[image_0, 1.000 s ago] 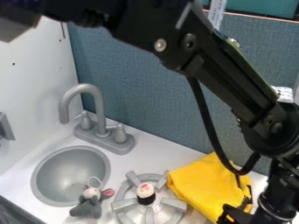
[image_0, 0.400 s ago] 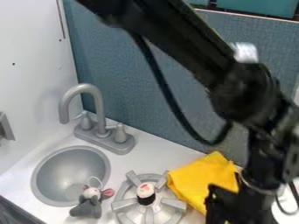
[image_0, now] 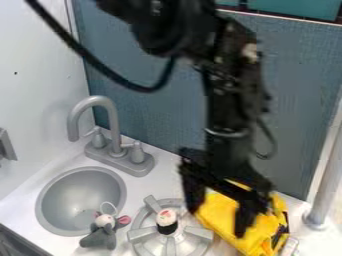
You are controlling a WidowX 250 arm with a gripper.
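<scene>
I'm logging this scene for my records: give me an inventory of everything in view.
yellow cloth: one, yellow, right of burner
toy stove burner: one, silver-grey, counter front
sushi-like toy: one, white and black, atop burner
plush mouse: one, grey, pink ears, sink's near-right rim
sink: one, grey, left
faucet: one, grey, behind sink
counter: one, white, below
partition: one, blue-grey, behind
post: one, grey, right
gripper: one, black, open over cloth
arm: one, black, above gripper

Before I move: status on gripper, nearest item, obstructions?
Gripper open, above yellow cloth; contact unclear. Stove burner close beside, small black-and-white toy on it.
</scene>
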